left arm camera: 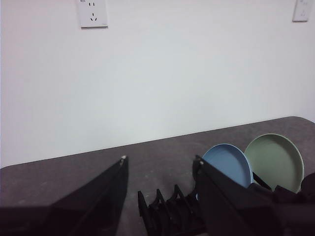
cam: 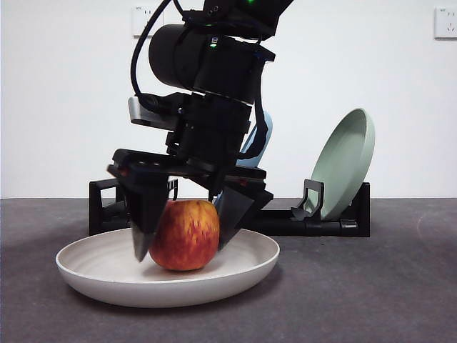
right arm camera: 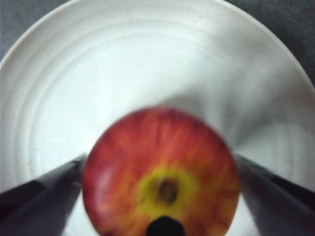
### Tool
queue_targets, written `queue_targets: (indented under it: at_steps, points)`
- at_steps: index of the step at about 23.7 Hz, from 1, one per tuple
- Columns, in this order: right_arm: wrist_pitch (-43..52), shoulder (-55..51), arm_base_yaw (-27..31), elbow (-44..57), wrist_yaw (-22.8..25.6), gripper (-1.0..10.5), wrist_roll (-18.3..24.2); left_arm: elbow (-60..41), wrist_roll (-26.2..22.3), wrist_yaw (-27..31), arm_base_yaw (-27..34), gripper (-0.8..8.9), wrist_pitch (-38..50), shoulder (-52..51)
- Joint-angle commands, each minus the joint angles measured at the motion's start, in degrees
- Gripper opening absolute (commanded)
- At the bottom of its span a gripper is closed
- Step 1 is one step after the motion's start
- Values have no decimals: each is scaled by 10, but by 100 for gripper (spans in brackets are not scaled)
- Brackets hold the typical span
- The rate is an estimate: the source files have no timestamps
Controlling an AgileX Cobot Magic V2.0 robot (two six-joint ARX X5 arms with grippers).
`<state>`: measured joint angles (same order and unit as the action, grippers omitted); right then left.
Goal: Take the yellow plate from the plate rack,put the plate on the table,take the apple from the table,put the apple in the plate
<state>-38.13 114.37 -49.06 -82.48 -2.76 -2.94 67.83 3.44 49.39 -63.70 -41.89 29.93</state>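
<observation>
The apple [cam: 187, 236], red with yellow streaks, sits in the middle of the cream yellow plate [cam: 250, 268], which lies flat on the dark grey table [cam: 371, 286] in front of the black plate rack [cam: 335, 218]. My right gripper [cam: 182, 251] comes down from above with its jaws open, one on each side of the apple. In the right wrist view the apple [right arm camera: 160, 172] is in the gap between the jaws of the gripper [right arm camera: 160, 162], with the plate [right arm camera: 147, 59] beneath. My left gripper [left arm camera: 160, 158] is open and empty, raised clear, looking at the rack [left arm camera: 167, 214].
A sage green plate [cam: 346, 161] leans in the rack's right end and a light blue plate [cam: 260, 139] stands behind the arm. Both show in the left wrist view, blue [left arm camera: 226, 164] and green [left arm camera: 275, 160]. A white wall stands behind the table.
</observation>
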Motion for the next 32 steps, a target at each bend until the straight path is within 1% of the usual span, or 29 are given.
queue_targets:
  at_steps: [1, 8, 12, 14, 16, 18, 19, 20, 21, 23, 24, 25, 26, 28, 30, 32]
  points:
    - [0, 6, -1, -3, 2, 577, 5, -3, -4, 0, 0, 220, -2, -1]
    - [-1, -31, 3, -22, 2, 567, 5, -3, -2, -6, 0, 220, -2, -1]
    - [-1, -90, 12, -24, 2, 566, 12, -3, -4, -42, 0, 220, -3, 12]
    - [-1, -126, 19, -24, 2, 563, 16, -3, -12, -65, 0, 219, -13, 27]
    - [-1, -162, 29, -24, 2, 562, 19, -3, -38, -81, 0, 216, -19, 45]
    - [-6, -196, 40, -24, 2, 560, 31, -3, -62, -99, 0, 215, -24, 67]
    - [-11, -215, 45, -24, 2, 535, 32, -3, -74, -111, 0, 211, -27, 81]
    - [-17, -232, 51, -24, 2, 479, 33, -3, -85, -123, 0, 181, -29, 94]
    - [-24, -247, 57, -24, 2, 415, 33, -3, -93, -132, 0, 131, -32, 106]
    - [-40, -280, 70, -24, 2, 237, 34, -3, -114, -142, 1, 4, -38, 133]
    - [-48, -293, 76, -24, 2, 158, 36, -3, -120, -140, 1, -19, -40, 144]
    - [-62, -316, 86, -24, 2, 43, 40, -3, -136, -139, 1, -10, -41, 167]
    - [-72, -332, 94, -24, 2, -18, 42, -3, -149, -139, 1, -10, -42, 185]
    - [-96, -366, 118, -24, 1, -16, 44, -3, -184, -152, 12, -10, -55, 220]
    - [-117, -389, 139, -23, 2, -16, 44, -3, -187, -203, 45, -10, -66, 242]
    - [-122, -412, 162, -18, 2, -16, 44, -3, -174, -251, 103, -10, -78, 246]
